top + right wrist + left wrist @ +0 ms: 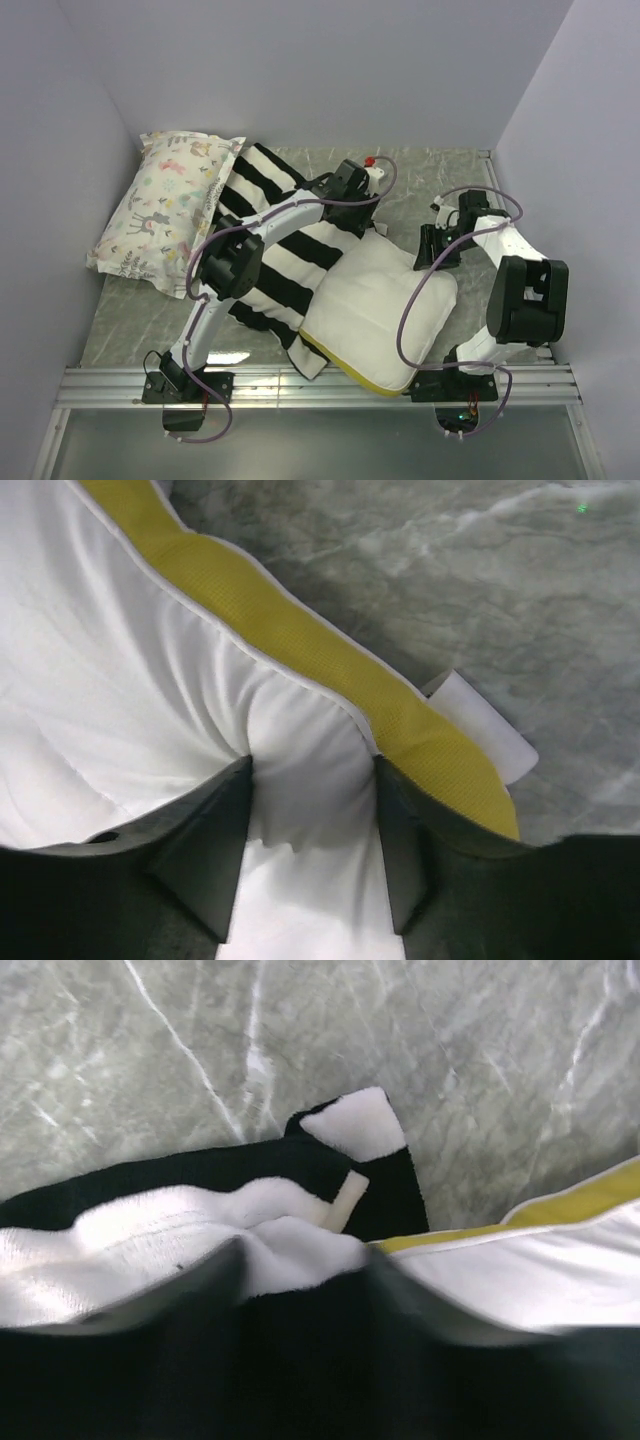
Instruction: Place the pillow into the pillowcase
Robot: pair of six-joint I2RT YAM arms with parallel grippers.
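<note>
The black-and-white striped pillowcase (pixel 290 250) lies across the middle of the table, with the cream-white pillow (pixel 380 300) overlapping its right end. The pillow's yellow band (pixel 350 368) runs along its near edge. My left gripper (pixel 362 218) is at the far edge of the pillowcase mouth, closing on a bunch of pillowcase fabric (pixel 170 1230). The pillow's yellow-edged corner (pixel 540 1270) lies just to its right. My right gripper (pixel 428 245) is at the pillow's far right corner. In the right wrist view its fingers (pixel 215 850) are closing on a fold of white pillow cloth (pixel 120 680) next to the yellow band (pixel 300 640).
A smaller pastel animal-print pillow (pixel 170 210) lies at the far left against the wall. The grey marbled tabletop (pixel 430 180) shows behind and right of the pillow. White walls close in the left, back and right. A metal rail (pixel 320 385) runs along the near edge.
</note>
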